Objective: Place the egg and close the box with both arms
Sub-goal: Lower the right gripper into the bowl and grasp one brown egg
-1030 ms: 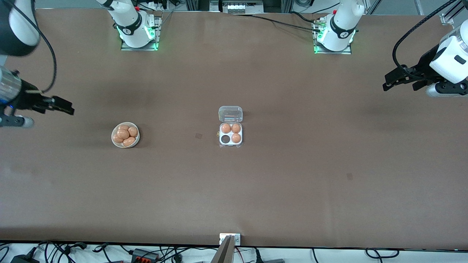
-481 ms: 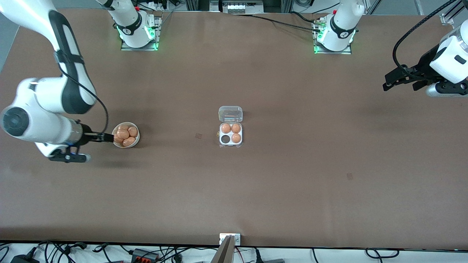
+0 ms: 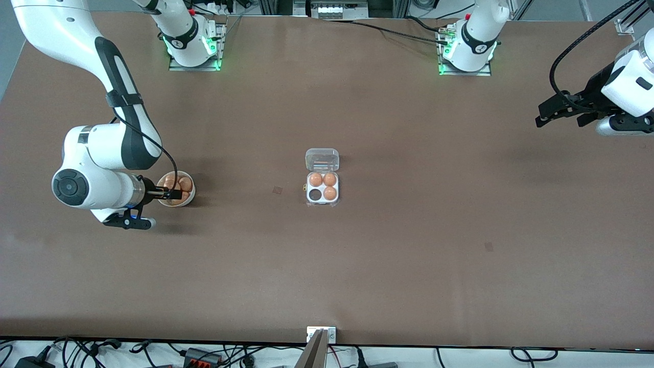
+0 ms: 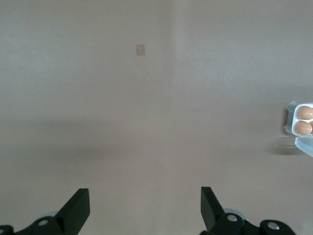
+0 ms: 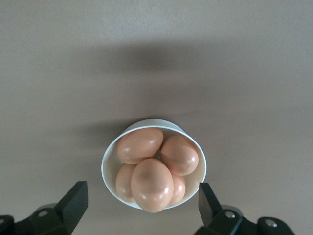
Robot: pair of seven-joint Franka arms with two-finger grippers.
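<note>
Hovering wide-open over round cream bowl point(image 5: 153, 128) of smooth eggs point(image 5: 151, 184): right pincer point(image 5: 142, 205); left pincer point(image 4: 145, 210) waits, also wide.

On the brown bench point(image 3: 409, 245), the right arm's black end effector point(image 3: 176, 194) hangs over the round cream bowl point(image 3: 189, 200) of orange-tan eggs point(image 3: 185, 184), while the white four-cell box point(image 3: 322, 187), clear lid open, holds three eggs.
</note>
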